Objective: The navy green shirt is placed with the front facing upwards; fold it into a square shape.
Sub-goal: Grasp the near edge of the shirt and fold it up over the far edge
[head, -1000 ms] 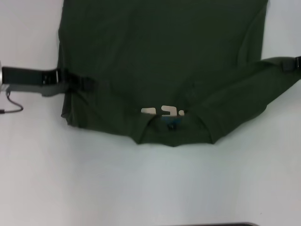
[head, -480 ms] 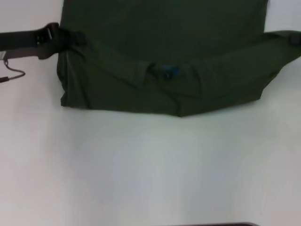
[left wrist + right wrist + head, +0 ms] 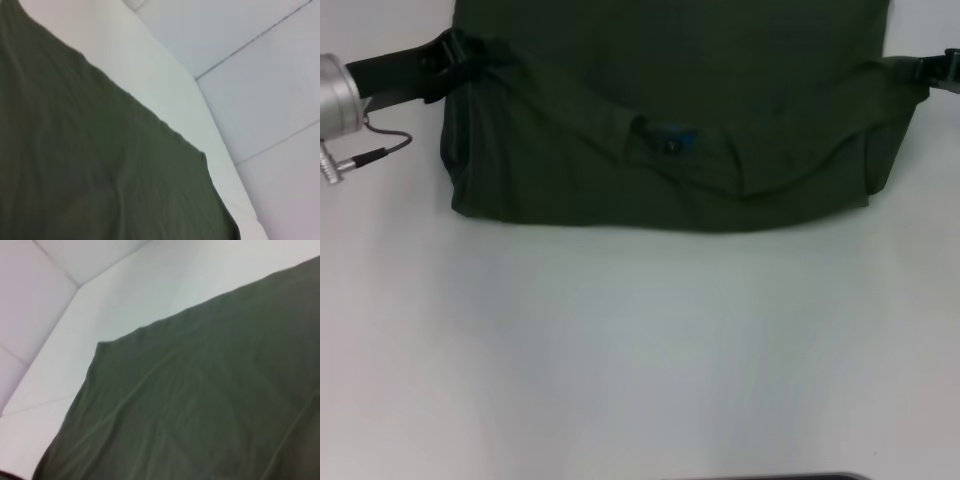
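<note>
I'm pinching the limp, light shirt (image 3: 670, 90) at both upper fold corners, left gripper (image 3: 460, 55) and right gripper (image 3: 930, 70) each clamped on cloth.

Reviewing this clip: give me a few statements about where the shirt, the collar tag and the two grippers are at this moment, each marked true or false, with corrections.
1. The navy green shirt lies on a white table. True.
2. The cream chest lettering is in plain sight. False: none shows; the collar end is folded over the body, with only the blue neck tag visible.
3. The left gripper is at the shirt's left edge. True.
4. The right gripper is parked away from the cloth. False: it is at the shirt's right edge.
5. The shirt's near edge is a fairly straight fold. True.
</note>
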Tool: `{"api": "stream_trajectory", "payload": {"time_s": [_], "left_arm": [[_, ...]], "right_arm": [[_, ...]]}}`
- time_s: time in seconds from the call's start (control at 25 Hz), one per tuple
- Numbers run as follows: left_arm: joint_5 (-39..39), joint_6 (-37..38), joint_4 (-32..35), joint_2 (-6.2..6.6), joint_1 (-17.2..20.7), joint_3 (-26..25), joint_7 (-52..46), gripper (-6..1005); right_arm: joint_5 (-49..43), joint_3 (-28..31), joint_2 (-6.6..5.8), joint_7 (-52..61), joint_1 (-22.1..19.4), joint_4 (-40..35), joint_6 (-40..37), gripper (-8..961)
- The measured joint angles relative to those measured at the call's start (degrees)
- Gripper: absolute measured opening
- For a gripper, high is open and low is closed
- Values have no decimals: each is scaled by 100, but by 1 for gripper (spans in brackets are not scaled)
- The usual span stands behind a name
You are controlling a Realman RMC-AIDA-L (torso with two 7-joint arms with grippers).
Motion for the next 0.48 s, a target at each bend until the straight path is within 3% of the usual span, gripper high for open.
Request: {"api": "stream_trajectory", "payload": {"time_s": [0.2,0.48], "left_arm": [[-132,-424,-10,-130,-105,25,278,16],[-140,-1126,-15,-177,-309,134,409,17]], "right_arm": [[323,-18,212,-358,-45,0,539,28],[881,-24,235,-557,-44,-17,1017,27]]}}
